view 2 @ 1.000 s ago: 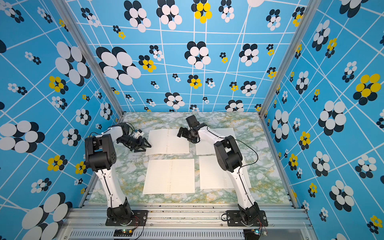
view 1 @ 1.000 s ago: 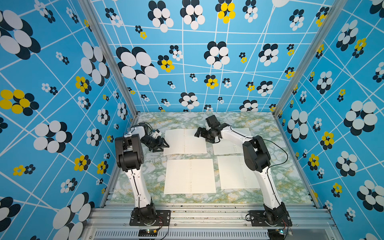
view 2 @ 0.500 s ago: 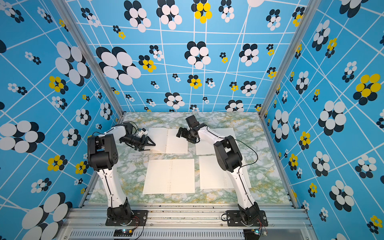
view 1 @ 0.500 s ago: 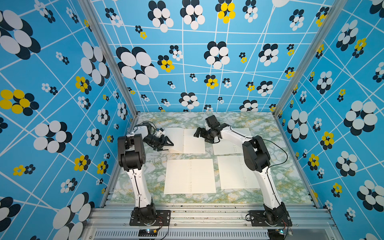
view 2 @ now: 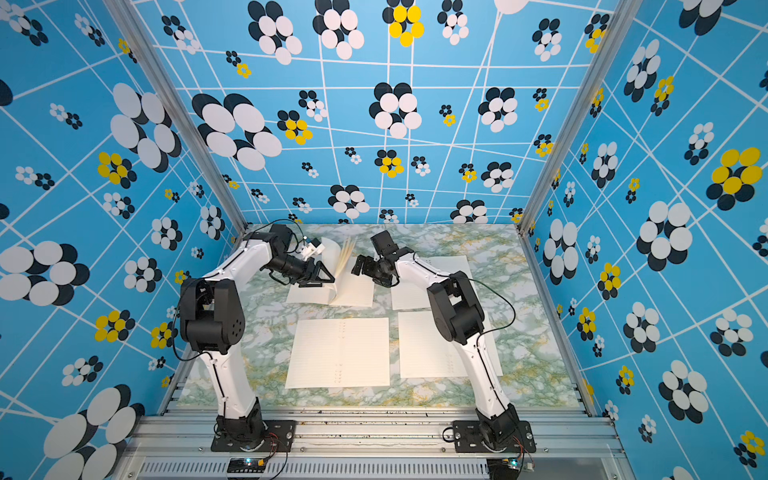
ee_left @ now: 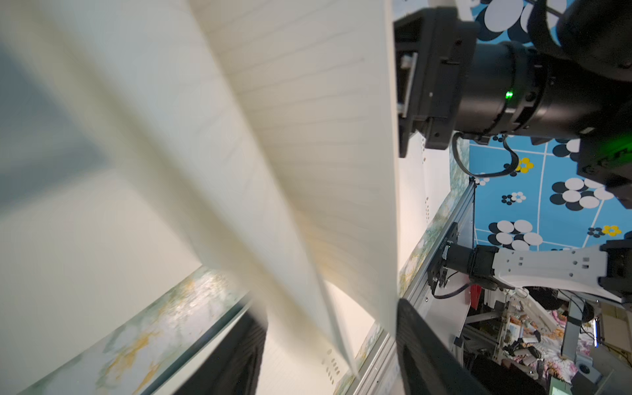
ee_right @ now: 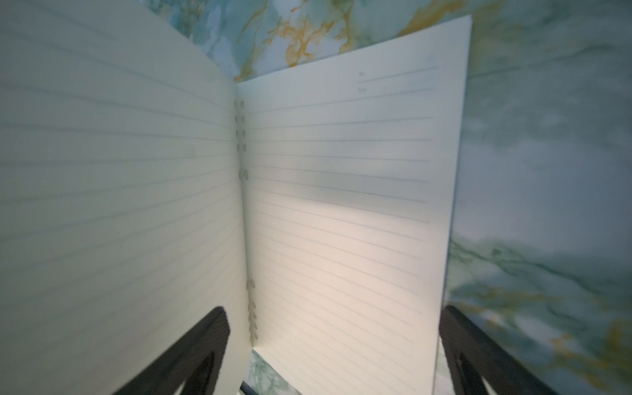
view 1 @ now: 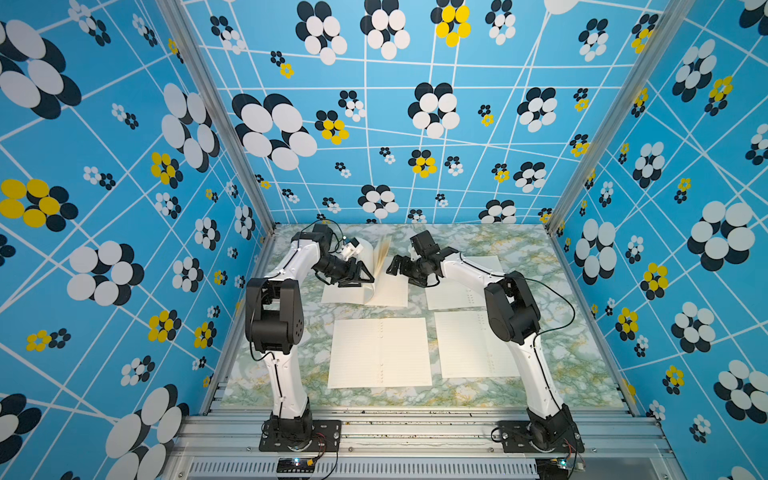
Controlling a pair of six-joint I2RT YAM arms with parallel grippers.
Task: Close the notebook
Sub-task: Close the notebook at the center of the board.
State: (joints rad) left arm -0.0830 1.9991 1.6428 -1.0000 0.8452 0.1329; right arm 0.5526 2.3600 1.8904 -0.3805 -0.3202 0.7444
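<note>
Notebook [view 1: 388, 287] pages fan upright just beside left tool [view 1: 364, 276]

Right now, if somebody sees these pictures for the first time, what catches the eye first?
The blue walls with big flower prints dominate in both top views. On the marble table, one far notebook has pages fanned upright between the left gripper and the right gripper; three other notebooks lie flat open.
</note>
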